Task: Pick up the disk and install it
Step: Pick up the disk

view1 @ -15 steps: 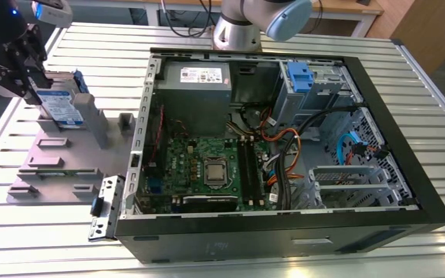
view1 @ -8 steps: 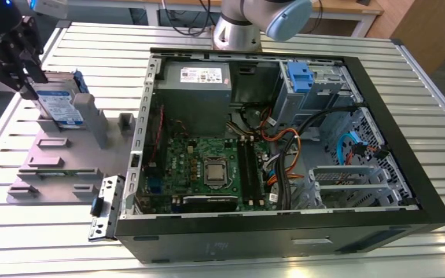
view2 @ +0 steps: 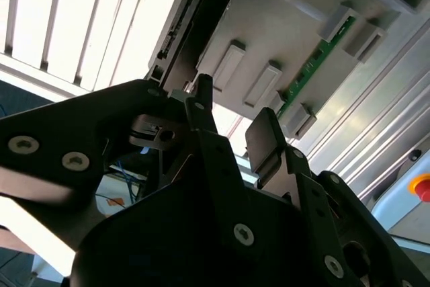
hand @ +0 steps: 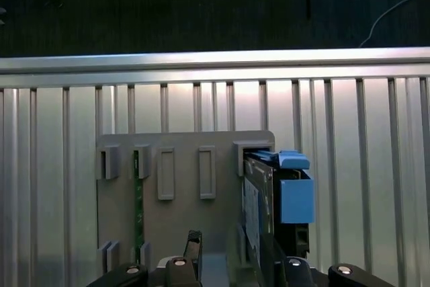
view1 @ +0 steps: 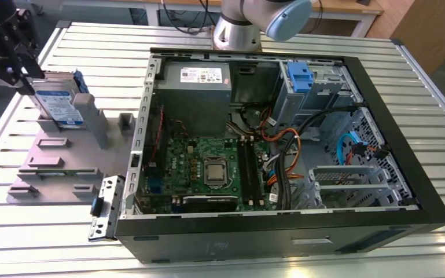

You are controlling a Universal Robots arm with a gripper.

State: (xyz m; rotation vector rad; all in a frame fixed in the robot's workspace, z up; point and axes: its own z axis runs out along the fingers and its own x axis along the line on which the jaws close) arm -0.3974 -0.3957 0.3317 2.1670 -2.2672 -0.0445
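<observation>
Currently empty-handed, gripper (view2: 232, 117) fingers (view2: 269, 140) spread apart and clasping nothing, just beside the disk (view1: 56, 104) standing on edge in a corner slot of the grey holder (view1: 52, 169), green board (hand: 136, 193) upright in another slot, open computer case (view1: 284, 233) lying on the exterior view's right.

Ribbed metal table (view1: 407, 75), matt grey plastic holder (view1: 52, 168), silvery metal disk (view1: 56, 104)
</observation>
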